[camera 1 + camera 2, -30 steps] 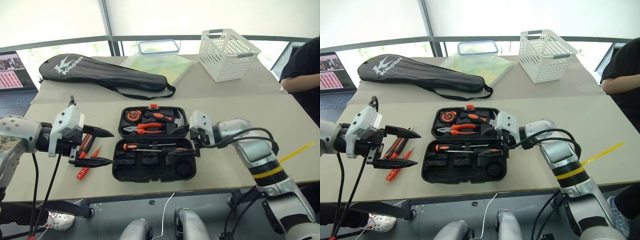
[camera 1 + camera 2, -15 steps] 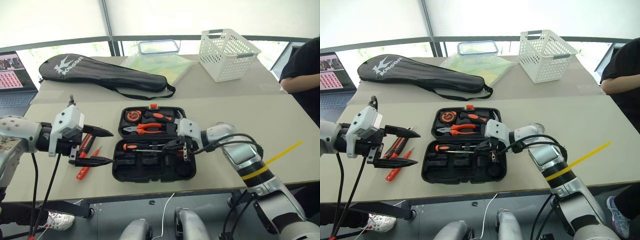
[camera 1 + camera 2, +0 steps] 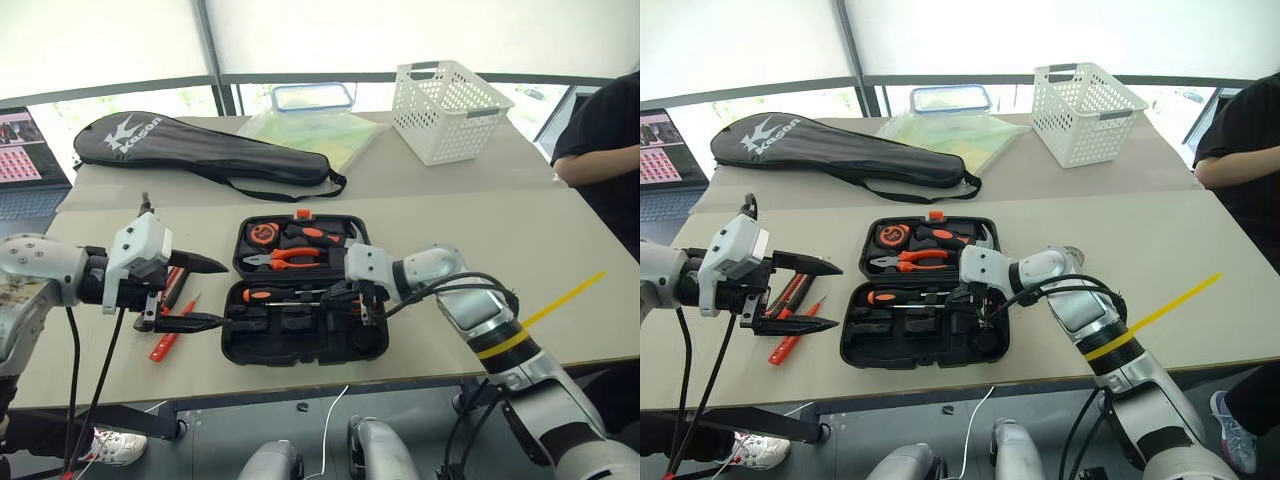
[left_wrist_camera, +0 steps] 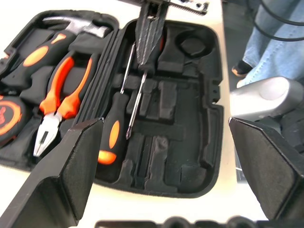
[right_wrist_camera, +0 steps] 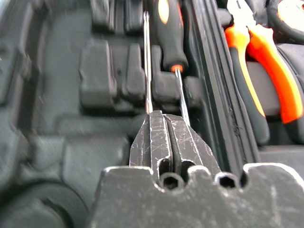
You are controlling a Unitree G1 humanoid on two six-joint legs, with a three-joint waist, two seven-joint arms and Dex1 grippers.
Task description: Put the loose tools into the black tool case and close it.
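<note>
Right gripper (image 3: 975,296): fingers pressed together over the screwdriver (image 4: 114,133) in the open black tool case (image 3: 300,345)
Left gripper (image 3: 205,293): spread wide above loose tools (image 3: 170,315) left of case
Advice: press the shaft gently until seated

Black tool case (image 3: 300,335), orange-black screwdriver (image 3: 262,294)

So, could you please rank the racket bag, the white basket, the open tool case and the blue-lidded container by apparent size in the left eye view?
1. Racket bag, the longest.
2. Tool case, though it lies nearer the camera, which flatters it.
3. White basket, not far behind the case.
4. Blue-lidded container, smallest, farthest back and partly hidden.
</note>
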